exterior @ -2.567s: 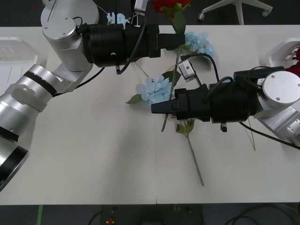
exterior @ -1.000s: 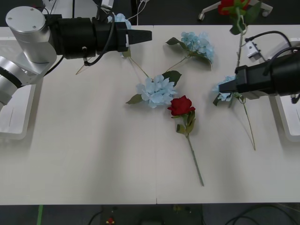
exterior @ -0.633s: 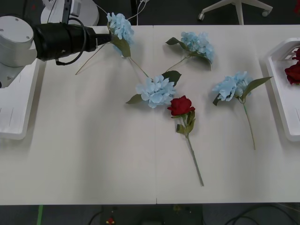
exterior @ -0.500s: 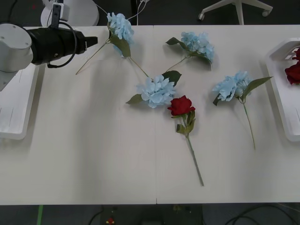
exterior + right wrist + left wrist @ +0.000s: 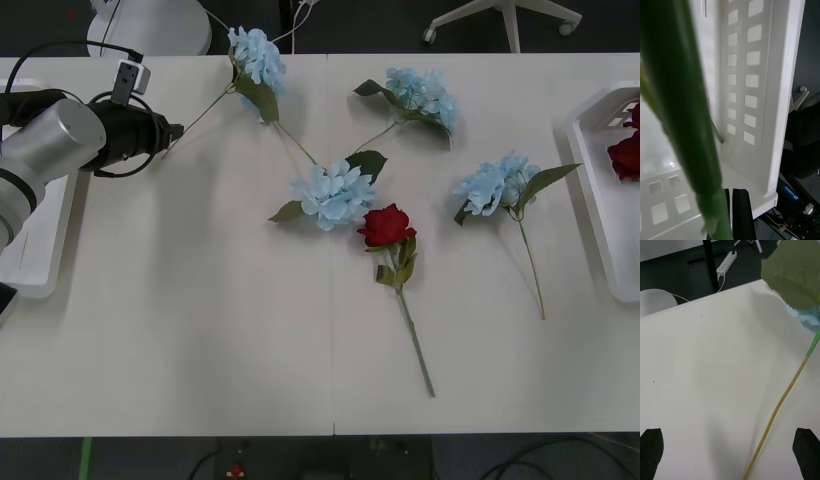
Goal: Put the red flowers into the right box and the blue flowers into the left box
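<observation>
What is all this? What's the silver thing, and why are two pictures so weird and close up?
It is a robot with two arms, sorting pretend flowers. The wide picture looks down from above the arms at a white table. Four blue flowers and one red flower lie on it. At each end is a white tray: the left box and the right box, which already has red roses in it.

The silver thing is the robot's left arm. Its left pincer is open, right by the stem end of the far blue flower.

The two tall pictures come from little cameras on the wrists. There the right pincer is shut on a green stem over the right box.
</observation>
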Motion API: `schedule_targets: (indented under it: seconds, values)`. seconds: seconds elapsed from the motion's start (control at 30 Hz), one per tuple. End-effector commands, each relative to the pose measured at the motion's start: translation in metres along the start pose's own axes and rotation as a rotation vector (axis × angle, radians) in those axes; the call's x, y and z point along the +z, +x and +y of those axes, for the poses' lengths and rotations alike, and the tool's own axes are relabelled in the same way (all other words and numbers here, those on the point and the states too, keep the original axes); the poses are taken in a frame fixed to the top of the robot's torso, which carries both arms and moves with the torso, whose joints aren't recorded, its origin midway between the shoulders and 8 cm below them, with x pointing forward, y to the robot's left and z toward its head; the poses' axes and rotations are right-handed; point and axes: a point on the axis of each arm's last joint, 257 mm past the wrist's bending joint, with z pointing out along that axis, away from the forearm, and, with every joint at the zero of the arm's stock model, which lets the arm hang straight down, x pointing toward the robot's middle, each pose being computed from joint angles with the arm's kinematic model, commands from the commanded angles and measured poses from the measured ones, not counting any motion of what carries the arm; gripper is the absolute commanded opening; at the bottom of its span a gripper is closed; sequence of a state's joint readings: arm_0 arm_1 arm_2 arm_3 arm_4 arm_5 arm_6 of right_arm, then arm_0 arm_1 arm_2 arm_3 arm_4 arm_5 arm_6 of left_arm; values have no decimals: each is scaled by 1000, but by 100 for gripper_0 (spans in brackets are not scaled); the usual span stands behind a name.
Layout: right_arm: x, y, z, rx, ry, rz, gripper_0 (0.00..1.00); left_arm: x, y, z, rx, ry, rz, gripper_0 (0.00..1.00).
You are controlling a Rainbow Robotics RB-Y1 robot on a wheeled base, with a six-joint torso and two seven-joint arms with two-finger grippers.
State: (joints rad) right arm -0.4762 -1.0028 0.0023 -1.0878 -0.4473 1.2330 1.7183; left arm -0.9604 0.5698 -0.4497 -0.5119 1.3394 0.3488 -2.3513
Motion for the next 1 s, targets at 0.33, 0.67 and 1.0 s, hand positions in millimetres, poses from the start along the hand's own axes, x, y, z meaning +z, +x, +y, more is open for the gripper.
schedule_targets:
  seconds: [0.33,0.67,1.0]
  values:
    - [43,11,7,-17,81,-29,0,11,-5,-17,219,-20,41,100]
    - [41,3,8,-53,92,-39,50,11,32,-27,210,26,139,100]
    - [0,-20,25,10,-67,32,68,9,43,-37,211,66,182,0]
